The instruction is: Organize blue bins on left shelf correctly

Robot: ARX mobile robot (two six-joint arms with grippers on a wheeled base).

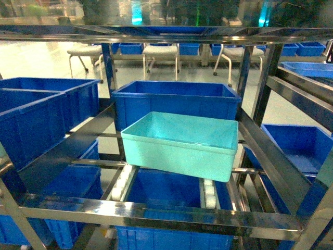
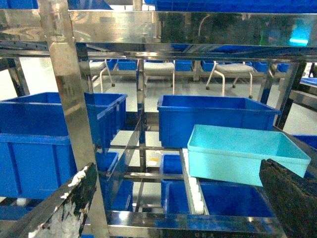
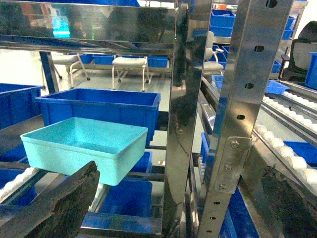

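An empty light turquoise bin (image 1: 182, 143) sits slightly skewed on the white roller tracks (image 1: 120, 185) of the steel left shelf (image 1: 156, 214), on its middle tier. It stands in front of a dark blue crate (image 1: 177, 101). Neither gripper shows in the head view. In the left wrist view my left gripper (image 2: 178, 206) is open and empty, short of the shelf's front bar, with the bin (image 2: 242, 153) ahead to the right. In the right wrist view my right gripper (image 3: 178, 208) is open and empty, facing a steel post (image 3: 190, 99), with the bin (image 3: 84, 146) to the left.
Dark blue ribbed crates fill the left bay (image 1: 36, 114), the tier below (image 1: 171, 198) and the right bay (image 1: 302, 146). Steel uprights (image 2: 67, 79) and a perforated post (image 3: 242, 99) stand close ahead. White chairs (image 1: 161, 52) stand on the floor behind.
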